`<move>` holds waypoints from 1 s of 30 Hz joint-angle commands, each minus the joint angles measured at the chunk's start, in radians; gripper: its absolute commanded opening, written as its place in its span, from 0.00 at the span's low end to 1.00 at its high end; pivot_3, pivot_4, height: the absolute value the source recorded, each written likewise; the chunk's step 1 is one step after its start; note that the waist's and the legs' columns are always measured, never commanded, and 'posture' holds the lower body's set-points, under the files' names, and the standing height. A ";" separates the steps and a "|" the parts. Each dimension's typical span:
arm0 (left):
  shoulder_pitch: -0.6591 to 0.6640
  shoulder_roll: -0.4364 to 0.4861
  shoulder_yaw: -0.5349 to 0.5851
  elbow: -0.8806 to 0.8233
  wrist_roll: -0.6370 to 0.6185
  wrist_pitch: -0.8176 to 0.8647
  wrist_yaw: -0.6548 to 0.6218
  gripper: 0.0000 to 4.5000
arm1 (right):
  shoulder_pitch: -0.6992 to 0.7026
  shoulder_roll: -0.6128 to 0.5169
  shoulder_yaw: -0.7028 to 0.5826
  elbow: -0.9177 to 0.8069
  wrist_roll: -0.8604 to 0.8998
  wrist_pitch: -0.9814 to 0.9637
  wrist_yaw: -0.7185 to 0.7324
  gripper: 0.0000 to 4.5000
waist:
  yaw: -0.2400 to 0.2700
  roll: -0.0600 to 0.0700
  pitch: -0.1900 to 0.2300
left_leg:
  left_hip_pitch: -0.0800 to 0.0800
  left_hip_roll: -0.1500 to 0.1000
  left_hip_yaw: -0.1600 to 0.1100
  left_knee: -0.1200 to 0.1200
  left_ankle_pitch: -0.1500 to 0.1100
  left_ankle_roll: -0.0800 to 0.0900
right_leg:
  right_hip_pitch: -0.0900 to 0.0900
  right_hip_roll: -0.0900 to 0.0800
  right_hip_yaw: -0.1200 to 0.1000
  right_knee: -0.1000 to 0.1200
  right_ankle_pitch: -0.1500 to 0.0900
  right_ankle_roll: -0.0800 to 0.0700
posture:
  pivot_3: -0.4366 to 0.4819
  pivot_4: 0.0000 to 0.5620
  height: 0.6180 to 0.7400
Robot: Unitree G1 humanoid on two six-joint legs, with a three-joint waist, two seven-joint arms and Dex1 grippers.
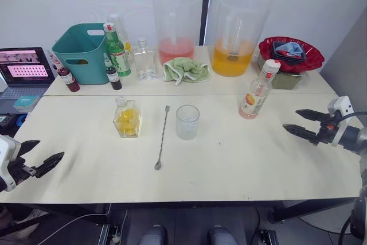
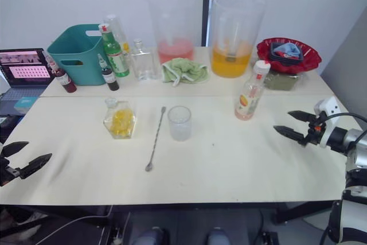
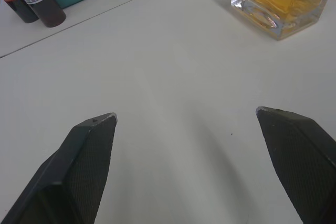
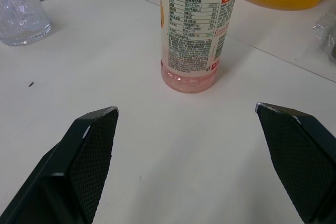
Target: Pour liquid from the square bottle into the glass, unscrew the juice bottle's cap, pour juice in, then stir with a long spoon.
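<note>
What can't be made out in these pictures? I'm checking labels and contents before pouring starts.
- Juice bottle: right wrist view, cap cut off by the top edge; label print too small to read.
- Square bottle: left wrist view, neck and stopper cut off by the top edge.
- Red bowl: left eye view, contents too small to identify.
- Teal bin: its wall hides the inside.
- Laptop: cut off at the left edge.

left gripper [image 1: 41,154]: two black tapered fingers; white wrist housing
right gripper [image 1: 304,123]: black fingers; white block on top; grey wrist; black cable
fingers [image 3: 86,156]: matte black, fine cross-hatch pads
</note>
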 commanded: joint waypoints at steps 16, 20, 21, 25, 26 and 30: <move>0.257 -0.412 0.048 -0.594 -0.096 0.072 0.313 1.00 | -0.115 0.070 0.188 -0.711 0.249 0.567 0.172 0.98 | 0.007 -0.002 0.000 | -0.003 0.004 0.001 -0.001 -0.001 0.001 | -0.008 0.000 0.011 0.001 0.000 0.000 | 0.48 0.27 1.00; 0.292 -0.538 -0.065 -0.685 -0.025 0.084 0.449 1.00 | -0.155 0.090 0.229 -0.778 0.273 0.608 0.198 0.98 | 0.029 -0.003 0.000 | -0.004 0.003 0.001 0.001 -0.001 0.001 | -0.008 0.000 0.012 0.000 0.001 0.002 | 0.48 0.27 1.00; 0.291 -0.569 -0.099 -0.703 -0.020 0.078 0.469 1.00 | -0.156 0.087 0.242 -0.798 0.272 0.603 0.213 0.98 | 0.033 -0.003 0.000 | -0.005 0.002 0.001 0.003 -0.001 0.001 | -0.008 0.000 0.011 0.000 0.001 0.002 | 0.48 0.27 1.00; 0.247 -0.651 -0.217 -0.741 0.052 0.050 0.570 1.00 | -0.191 0.107 0.259 -0.883 0.312 0.652 0.198 0.98 | 0.048 -0.003 0.000 | -0.008 0.000 0.000 0.006 -0.001 0.001 | -0.009 0.000 0.011 0.000 0.002 0.003 | 0.48 0.27 1.00; 0.240 -0.661 -0.235 -0.743 0.067 0.043 0.584 1.00 | -0.195 0.112 0.259 -0.891 0.313 0.647 0.194 0.98 | 0.048 -0.003 0.000 | -0.008 0.000 0.000 0.007 -0.001 0.001 | -0.009 0.000 0.011 0.000 0.002 0.003 | 0.48 0.27 1.00; 0.192 -0.695 -0.312 -0.734 0.121 0.008 0.632 1.00 | -0.206 0.108 0.265 -0.898 0.300 0.633 0.184 0.98 | 0.048 -0.005 -0.001 | -0.008 0.000 0.000 0.007 -0.001 0.001 | -0.009 0.000 0.011 0.000 0.002 0.003 | 0.48 0.27 1.00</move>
